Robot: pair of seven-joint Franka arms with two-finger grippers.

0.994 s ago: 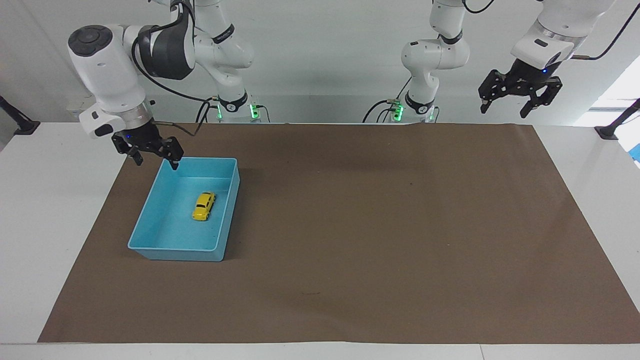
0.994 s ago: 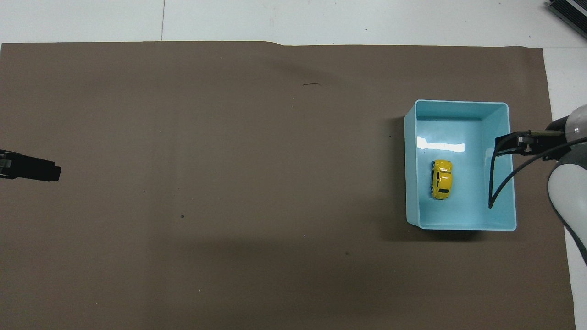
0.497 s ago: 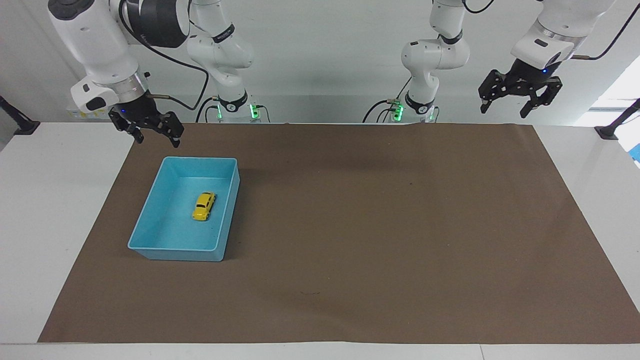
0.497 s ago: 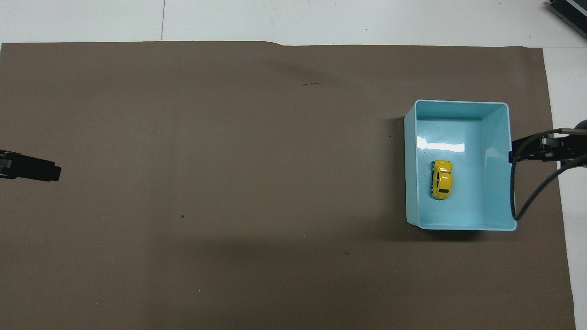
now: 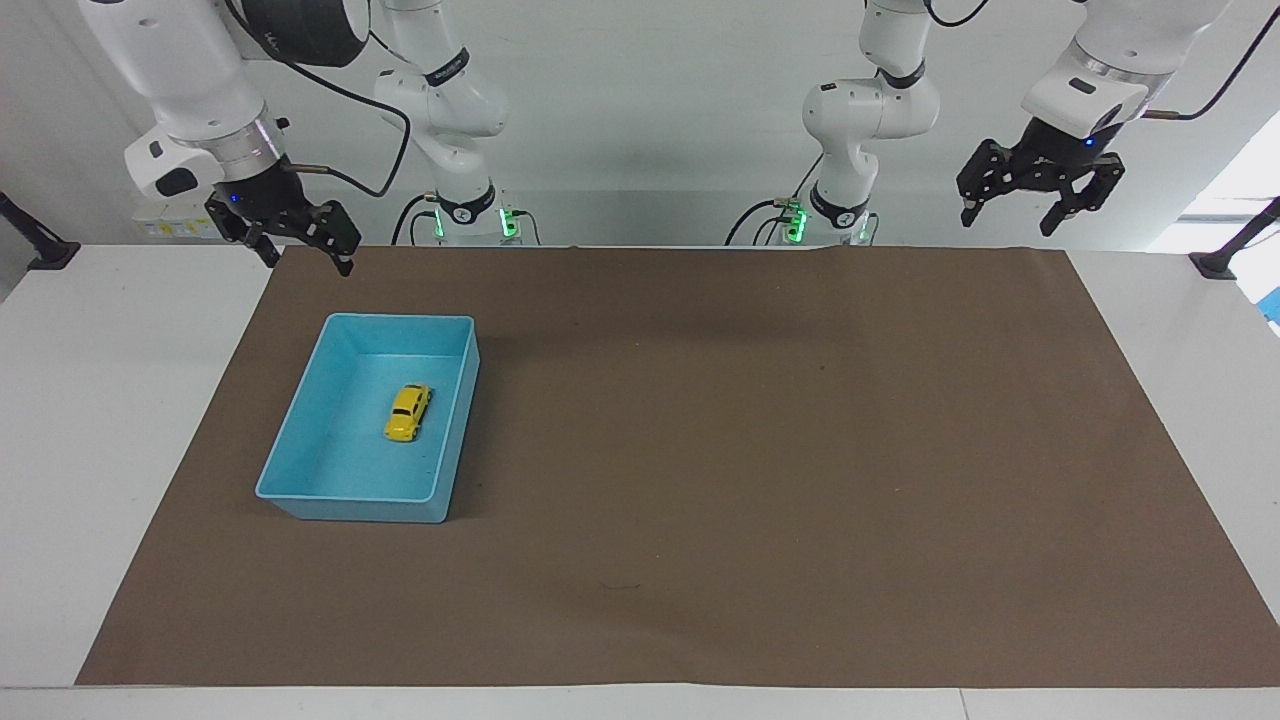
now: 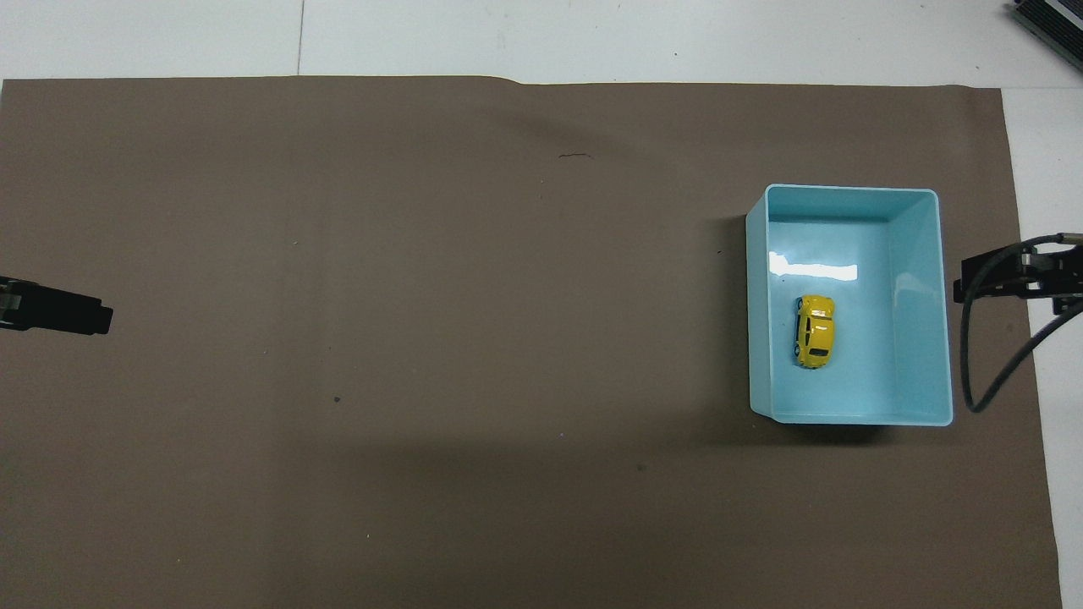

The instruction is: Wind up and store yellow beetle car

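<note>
My yellow beetle car (image 5: 408, 412) sits on its wheels inside the blue bin (image 5: 300, 430), near the middle of its floor, touching no wall. The storing looks done to me, so the step in hand is to pull clear and park.

My right gripper (image 5: 296, 238) hangs in the air with its jaws apart and empty, over the edge of the brown mat (image 5: 750, 450) at about 11 o'clock from the bin in the facing view. To finish well, I should keep it high and draw it away from the bin, so neither its fingers nor the black cable (image 6: 994, 372) looping beside it catches the rim and jolts the car.

My left gripper (image 5: 1012, 205) waits, jaws apart and empty, raised toward the left arm's end of the counter (image 5: 100, 450), well apart from everything.

Little else is about: the mat under the bin and white counter around it. Nothing stands in my way; only the bin's wall at the right arm's end lies near the cable.
</note>
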